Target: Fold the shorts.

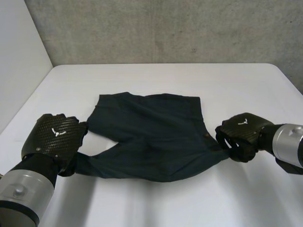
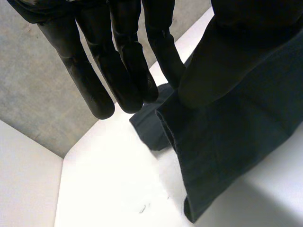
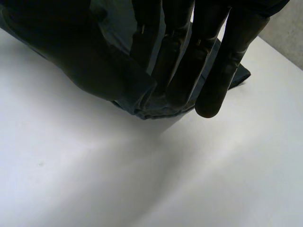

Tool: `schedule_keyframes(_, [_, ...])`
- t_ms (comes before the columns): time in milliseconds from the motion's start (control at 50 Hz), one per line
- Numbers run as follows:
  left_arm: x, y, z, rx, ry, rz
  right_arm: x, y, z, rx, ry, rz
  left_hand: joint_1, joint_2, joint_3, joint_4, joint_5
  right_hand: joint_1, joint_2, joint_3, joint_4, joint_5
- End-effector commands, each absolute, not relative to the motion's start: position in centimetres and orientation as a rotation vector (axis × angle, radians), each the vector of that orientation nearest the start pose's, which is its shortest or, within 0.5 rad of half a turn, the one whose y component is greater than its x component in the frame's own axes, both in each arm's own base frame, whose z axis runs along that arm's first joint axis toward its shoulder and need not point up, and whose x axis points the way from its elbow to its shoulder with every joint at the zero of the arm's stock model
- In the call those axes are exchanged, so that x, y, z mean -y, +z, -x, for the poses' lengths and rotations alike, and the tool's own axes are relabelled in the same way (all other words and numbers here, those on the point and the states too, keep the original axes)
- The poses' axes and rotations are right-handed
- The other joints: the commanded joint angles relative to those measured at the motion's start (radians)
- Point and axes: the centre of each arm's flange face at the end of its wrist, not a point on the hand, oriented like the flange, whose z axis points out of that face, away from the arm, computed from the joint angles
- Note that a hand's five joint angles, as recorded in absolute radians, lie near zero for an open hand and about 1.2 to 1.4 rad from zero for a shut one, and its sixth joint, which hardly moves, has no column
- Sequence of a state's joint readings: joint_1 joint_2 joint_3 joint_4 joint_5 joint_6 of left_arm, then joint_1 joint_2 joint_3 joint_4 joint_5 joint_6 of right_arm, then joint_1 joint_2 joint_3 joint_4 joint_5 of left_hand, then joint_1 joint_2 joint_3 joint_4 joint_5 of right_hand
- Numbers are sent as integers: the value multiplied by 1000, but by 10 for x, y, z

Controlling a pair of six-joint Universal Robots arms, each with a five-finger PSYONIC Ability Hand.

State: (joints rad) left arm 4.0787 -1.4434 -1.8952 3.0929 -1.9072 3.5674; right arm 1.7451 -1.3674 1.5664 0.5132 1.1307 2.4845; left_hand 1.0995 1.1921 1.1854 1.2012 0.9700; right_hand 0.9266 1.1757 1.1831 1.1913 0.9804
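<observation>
Dark navy shorts (image 1: pixel 151 132) lie spread across the middle of the white table (image 1: pixel 165 203), waistband toward the right. My left hand (image 1: pixel 54 135) is at the end of the near leg, lifting it slightly. Its straight fingers (image 2: pixel 118 71) pinch the leg's hem (image 2: pixel 227 142) against the thumb. My right hand (image 1: pixel 241 132) is at the near corner of the waistband. There its fingers (image 3: pixel 213 71) and thumb clamp the bunched edge of the cloth (image 3: pixel 142 108) just above the table.
A grey concrete wall (image 1: pixel 165 28) stands behind the table's far edge, and a white panel (image 1: pixel 19 56) runs along the left side. Bare white tabletop surrounds the shorts, with a wide strip in front.
</observation>
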Motion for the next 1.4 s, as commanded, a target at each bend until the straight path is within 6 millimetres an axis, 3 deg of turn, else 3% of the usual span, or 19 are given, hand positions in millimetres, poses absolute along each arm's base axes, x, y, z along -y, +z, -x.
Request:
schedule_keyframes(20, [166, 225, 221, -2248, -1781, -895, 238, 209, -218, -2289, -1408, 1177, 297, 204, 211, 195, 252, 470, 221, 213, 205, 241])
schedule_keyframes(60, [180, 217, 221, -2257, -1765, -877, 239, 199, -218, -2318, -1383, 1074, 297, 204, 211, 195, 252, 389, 140, 133, 125, 161])
schedule_keyframes(100, [193, 213, 219, -2260, -1752, -847, 237, 192, -218, -2341, -1333, 995, 297, 204, 211, 195, 252, -58, -307, -314, -323, -286])
schedule_keyframes(200, [208, 208, 218, -2268, -1732, -815, 232, 187, -215, -2355, -1295, 955, 297, 204, 211, 195, 252, -336, -585, -593, -601, -564])
schedule_keyframes(400, [214, 206, 221, -2267, -1737, -812, 213, 194, -217, -2350, -1287, 962, 297, 204, 211, 195, 252, -533, -782, -790, -798, -762])
schedule_keyframes(540, [216, 205, 222, -2269, -1733, -814, 193, 194, -231, -2310, -1237, 990, 297, 204, 211, 195, 252, -595, -844, -851, -860, -823])
schedule_keyframes(680, [217, 200, 222, -2283, -1713, -818, 192, 192, -238, -2278, -1297, 1018, 297, 204, 211, 195, 252, -507, -756, -764, -772, -736])
schedule_keyframes(740, [215, 197, 222, -2289, -1703, -824, 199, 187, -243, -2266, -1394, 1025, 297, 204, 211, 195, 252, -194, -443, -451, -459, -422])
schedule_keyframes(760, [214, 197, 222, -2291, -1700, -829, 201, 184, -245, -2266, -1414, 1030, 297, 204, 211, 195, 252, -27, -276, -284, -292, -255])
schedule_keyframes(780, [212, 195, 222, -2296, -1692, -839, 203, 177, -251, -2260, -1439, 1045, 297, 204, 211, 195, 252, 381, 132, 125, 117, 153])
schedule_keyframes(800, [210, 194, 223, -2300, -1689, -846, 204, 175, -253, -2256, -1456, 1049, 297, 204, 211, 195, 252, 469, 220, 212, 204, 240])
schedule_keyframes(880, [204, 187, 223, -2322, -1665, -877, 209, 168, -257, -2268, -1514, 1054, 142, 50, 56, 41, 97, 470, 221, 213, 205, 241])
schedule_keyframes(900, [202, 186, 223, -2329, -1659, -890, 209, 168, -257, -2274, -1517, 1050, 43, -50, -43, -59, -2, 470, 221, 213, 205, 241])
schedule_keyframes(920, [197, 184, 223, -2345, -1648, -918, 210, 167, -258, -2275, -1516, 1049, -211, -304, -297, -313, -256, 470, 221, 213, 205, 241])
schedule_keyframes(960, [192, 182, 224, -2359, -1644, -944, 210, 166, -258, -2278, -1511, 1053, -410, -502, -495, -511, -455, 470, 221, 213, 205, 241])
schedule_keyframes(1080, [175, 186, 221, -2372, -1664, -976, 213, 164, -259, -2285, -1505, 1045, -657, -749, -742, -758, -702, 470, 221, 213, 205, 241])
schedule_keyframes(1280, [157, 188, 220, -2378, -1657, -1017, 213, 165, -259, -2284, -1513, 1043, -669, -761, -755, -770, -714, 470, 221, 213, 205, 241])
schedule_keyframes(1400, [161, 186, 220, -2371, -1644, -1000, 213, 164, -257, -2293, -1507, 1040, -666, -758, -752, -768, -711, 470, 221, 213, 205, 241])
